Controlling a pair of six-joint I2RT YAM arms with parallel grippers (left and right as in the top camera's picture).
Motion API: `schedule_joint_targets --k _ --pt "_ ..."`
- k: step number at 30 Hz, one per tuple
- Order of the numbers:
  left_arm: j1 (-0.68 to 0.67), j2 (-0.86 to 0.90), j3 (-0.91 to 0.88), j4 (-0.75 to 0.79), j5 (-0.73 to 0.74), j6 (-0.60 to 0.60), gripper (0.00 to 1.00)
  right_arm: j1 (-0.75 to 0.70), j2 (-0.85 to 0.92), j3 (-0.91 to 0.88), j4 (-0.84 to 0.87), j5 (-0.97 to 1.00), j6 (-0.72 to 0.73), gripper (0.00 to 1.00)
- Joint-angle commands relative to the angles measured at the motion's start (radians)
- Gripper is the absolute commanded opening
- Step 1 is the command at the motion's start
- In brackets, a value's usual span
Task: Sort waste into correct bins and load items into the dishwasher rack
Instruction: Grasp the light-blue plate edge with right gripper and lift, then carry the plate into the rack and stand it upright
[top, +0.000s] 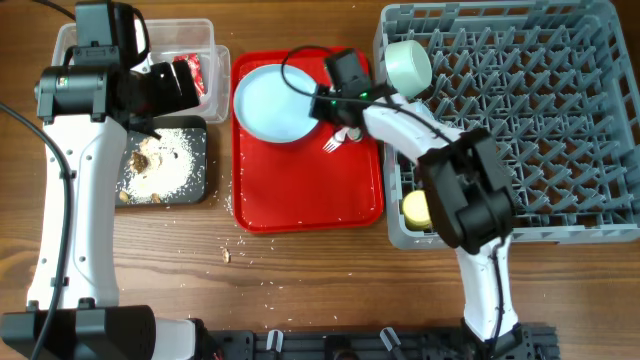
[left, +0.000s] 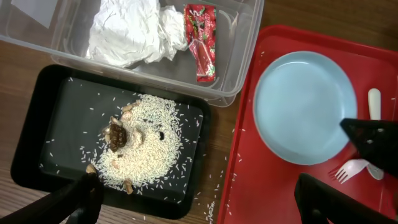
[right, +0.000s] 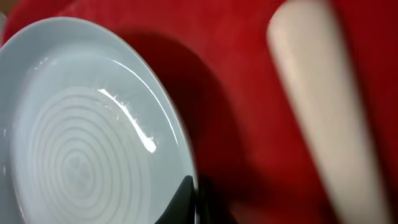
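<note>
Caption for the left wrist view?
Napkin and wrapper in clear tub, scraps in black tray, plate on red tray.

1. Left arm (top: 62, 230): long, smooth white shells with rounded edges, plus chunky black joint housings up top and at the base.
2. Right arm (top: 487, 275): same look, white links with one big black block mid-arm and a black wrist.
3. Left cable (top: 55, 165): thin, black, runs alongside the white shell.
4. Right cable (top: 295, 60): also thin and black, makes a loop off the wrist.
5. Green light (top: 362, 95): tiny glow on the right wrist's black housing.
6. Left fingers (left: 62, 202): matte black, flat and angular.
7. Right finger (right: 186, 199): only a dark, blurry wedge in its own camera, no detail to make out.
</note>
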Motion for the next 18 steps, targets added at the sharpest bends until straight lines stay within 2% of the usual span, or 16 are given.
schedule_joint_targets --k 1,3,6,8,9,12,18 --pt "0.004 0.0 0.01 0.003 -0.01 -0.013 1.0 -0.018 -0.219 0.009 -0.009 0.038 -0.208 0.04" --pt "0.004 0.0 0.01 0.003 -0.01 -0.013 1.0 -0.018 -0.328 0.009 -0.051 0.187 -0.289 0.04" --pt "0.004 0.0 0.01 0.003 -0.009 -0.013 1.0 -0.019 -0.51 0.009 -0.129 0.594 -0.409 0.04" --pt "0.004 0.0 0.01 0.003 -0.009 -0.013 1.0 -0.021 -0.554 0.009 -0.135 0.78 -0.507 0.04" --pt "0.004 0.0 0.01 0.003 -0.009 -0.013 1.0 -0.025 -0.575 0.009 -0.134 0.95 -0.618 0.04" --pt "0.004 0.0 0.01 0.003 -0.009 -0.013 1.0 -0.052 -0.579 0.009 -0.126 1.244 -0.815 0.04" --pt "0.004 0.0 0.01 0.003 -0.01 -0.013 1.0 -0.198 -0.575 0.008 -0.131 1.254 -1.12 0.04"
